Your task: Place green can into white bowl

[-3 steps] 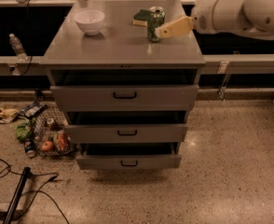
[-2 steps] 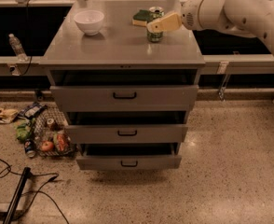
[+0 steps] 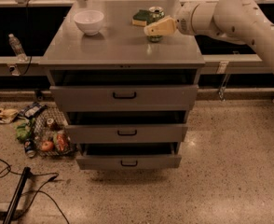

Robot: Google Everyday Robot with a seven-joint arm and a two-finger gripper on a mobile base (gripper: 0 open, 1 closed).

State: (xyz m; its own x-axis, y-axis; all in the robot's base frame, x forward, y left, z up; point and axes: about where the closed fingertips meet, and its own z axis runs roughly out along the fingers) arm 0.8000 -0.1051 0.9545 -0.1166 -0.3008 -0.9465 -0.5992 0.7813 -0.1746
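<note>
Hand (image 3: 149, 30) at green can (image 3: 156, 12), white bowl (image 3: 89, 21) well apart

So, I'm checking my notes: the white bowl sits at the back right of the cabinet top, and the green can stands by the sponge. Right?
Not quite: the camera view shows the white bowl at the back left. The green can does stand by the sponge, with the gripper in front of it.
</note>
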